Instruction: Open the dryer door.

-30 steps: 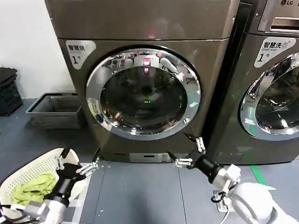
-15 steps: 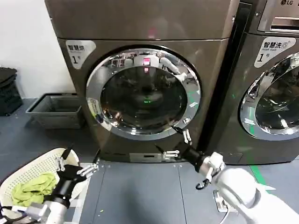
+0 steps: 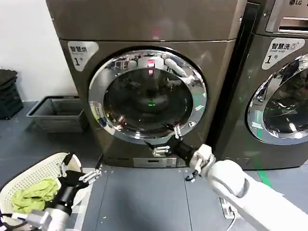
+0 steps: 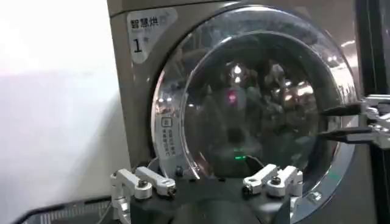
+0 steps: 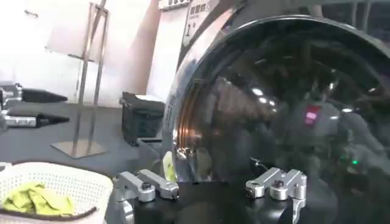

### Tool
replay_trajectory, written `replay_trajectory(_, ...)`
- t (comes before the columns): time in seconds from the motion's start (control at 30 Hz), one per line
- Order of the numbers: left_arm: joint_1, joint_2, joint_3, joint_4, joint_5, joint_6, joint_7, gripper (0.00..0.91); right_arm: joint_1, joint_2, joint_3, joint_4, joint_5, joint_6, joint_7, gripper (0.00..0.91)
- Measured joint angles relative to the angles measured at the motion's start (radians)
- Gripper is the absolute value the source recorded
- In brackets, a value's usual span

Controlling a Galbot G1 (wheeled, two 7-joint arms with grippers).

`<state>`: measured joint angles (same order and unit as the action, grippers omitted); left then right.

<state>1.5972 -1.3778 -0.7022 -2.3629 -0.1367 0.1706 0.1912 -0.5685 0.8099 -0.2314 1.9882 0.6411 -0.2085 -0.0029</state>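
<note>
Reaching up, the right gripper (image 3: 166, 140) is open, its fingers close to the low rim of the shut dryer door (image 3: 147, 96). The left gripper (image 3: 82, 168) waits open, low on the left by a white basket (image 3: 29, 180).

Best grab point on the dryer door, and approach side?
Likely the chrome rim of the dryer door on its right side, approached from the front: the door is shut flush and the glass bulges. The open right end effector is at the lower rim.

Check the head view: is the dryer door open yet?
No, the dryer door sits shut flush in the machine front, with the right gripper open at its lower rim.
</note>
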Motion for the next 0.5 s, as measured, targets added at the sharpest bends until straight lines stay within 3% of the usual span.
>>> replay_trajectory(0.5, -0.002, -0.015, -0.001, 0.004, 0.002, -0.003, 0.0, 0.907, 0.162, 0.091, -0.154, -0.114, 0.025, -0.016, 0.051, 0.907)
